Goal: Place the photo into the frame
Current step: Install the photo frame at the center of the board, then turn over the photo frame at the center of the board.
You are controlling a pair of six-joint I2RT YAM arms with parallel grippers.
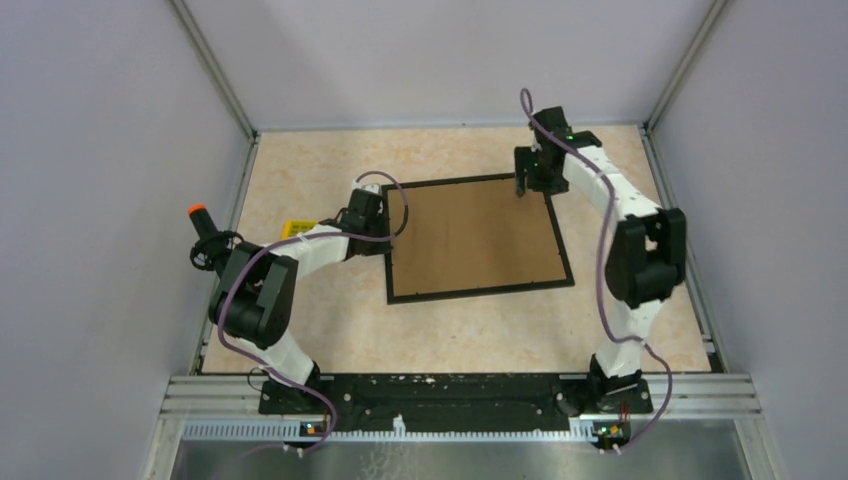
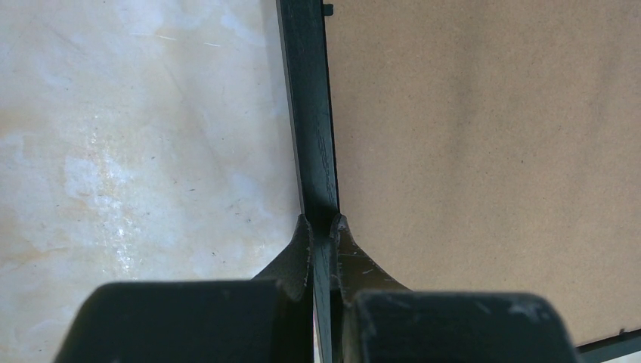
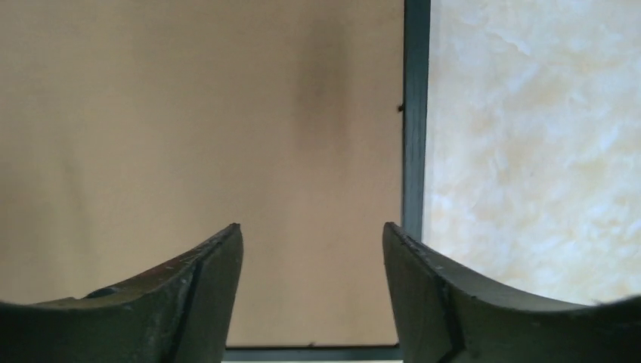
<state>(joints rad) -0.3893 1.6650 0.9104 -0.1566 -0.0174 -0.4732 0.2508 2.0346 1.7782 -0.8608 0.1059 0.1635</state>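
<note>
The black frame lies flat in the middle of the table, and a brown cardboard sheet fills it. The photo is out of view in every picture. My left gripper is at the frame's left side. In the left wrist view it is shut on the thin black rail, with the cardboard to its right. My right gripper hangs over the frame's far right corner. Seen from the right wrist, it is open above the cardboard, next to the frame's edge, holding nothing.
A small yellow object lies on the table beside the left arm. An orange-tipped black handle stands at the left edge. Grey walls and metal rails enclose the beige tabletop.
</note>
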